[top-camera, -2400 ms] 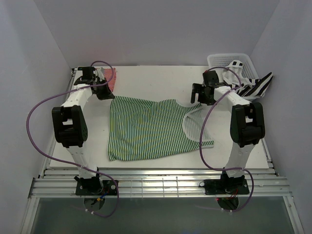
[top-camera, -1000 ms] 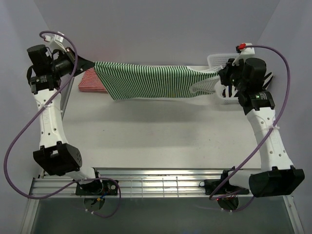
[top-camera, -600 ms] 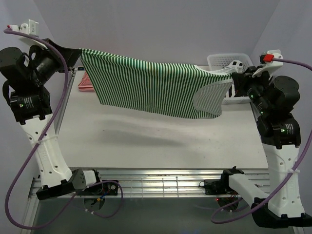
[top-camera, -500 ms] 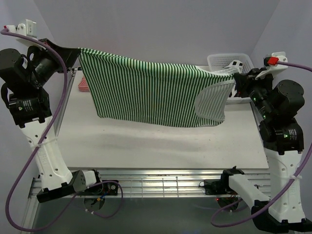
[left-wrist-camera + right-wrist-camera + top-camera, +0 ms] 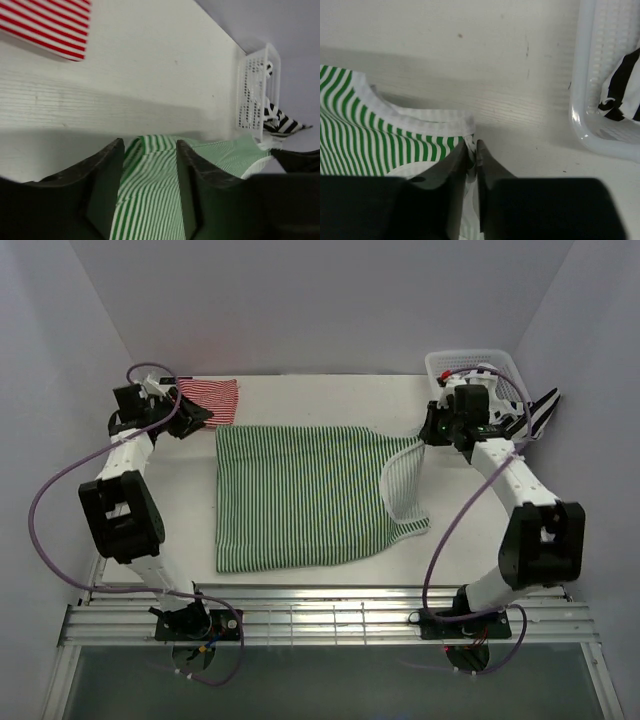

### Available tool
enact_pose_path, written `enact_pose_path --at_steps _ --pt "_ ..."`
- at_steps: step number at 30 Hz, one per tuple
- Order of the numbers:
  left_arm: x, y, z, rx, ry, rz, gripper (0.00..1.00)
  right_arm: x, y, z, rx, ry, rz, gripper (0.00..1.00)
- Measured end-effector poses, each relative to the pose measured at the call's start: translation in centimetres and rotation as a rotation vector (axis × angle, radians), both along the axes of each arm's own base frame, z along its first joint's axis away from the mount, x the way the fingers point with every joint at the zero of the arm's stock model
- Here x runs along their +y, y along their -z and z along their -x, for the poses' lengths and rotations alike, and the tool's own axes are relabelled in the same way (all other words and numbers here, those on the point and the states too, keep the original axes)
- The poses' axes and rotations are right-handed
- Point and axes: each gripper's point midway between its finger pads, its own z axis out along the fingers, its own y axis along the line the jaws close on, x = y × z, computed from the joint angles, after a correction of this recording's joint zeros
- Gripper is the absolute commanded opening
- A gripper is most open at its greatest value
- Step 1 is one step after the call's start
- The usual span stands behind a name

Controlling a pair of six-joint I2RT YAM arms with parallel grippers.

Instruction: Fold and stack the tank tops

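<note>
- Green-and-white tank top (image 5: 300, 495) is spread out over the middle of the table (image 5: 300, 400), far edge still in the air, hem left, straps right. Probably being laid out smooth for folding.
- Left gripper (image 5: 149, 150) is at the far-left hem corner, fingers parted with cloth loose between them. Reads as letting go.
- Right gripper (image 5: 471, 150) is at the far-right strap, fingers nearly together and pinching the white strap edge.
- Red-and-white tank top (image 5: 208, 398) sits folded far left, likely the stack base.
- Black-and-white tank top (image 5: 525, 415) hangs from the white lattice basket (image 5: 445, 362), far right.
</note>
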Motion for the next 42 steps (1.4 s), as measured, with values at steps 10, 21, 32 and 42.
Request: enact_pose_path --at_steps 10,21,32,42 --pt "1.3 10.9 -5.0 0.227 -0.065 -0.012 0.98 0.7 7.0 -5.3 0.192 0.007 0.048 0.90" --pt "-8.5 0.8 2.8 -0.017 0.028 -0.171 0.98 4.4 5.2 5.4 0.156 -0.106 -0.063 0.90" --pt "-8.7 18.0 5.5 0.462 0.043 -0.249 0.98 5.5 14.1 2.4 0.412 -0.094 0.000 0.90" --pt "-8.6 18.9 -1.1 0.443 0.059 -0.278 0.98 5.8 17.8 -4.6 0.489 -0.028 0.031 0.90"
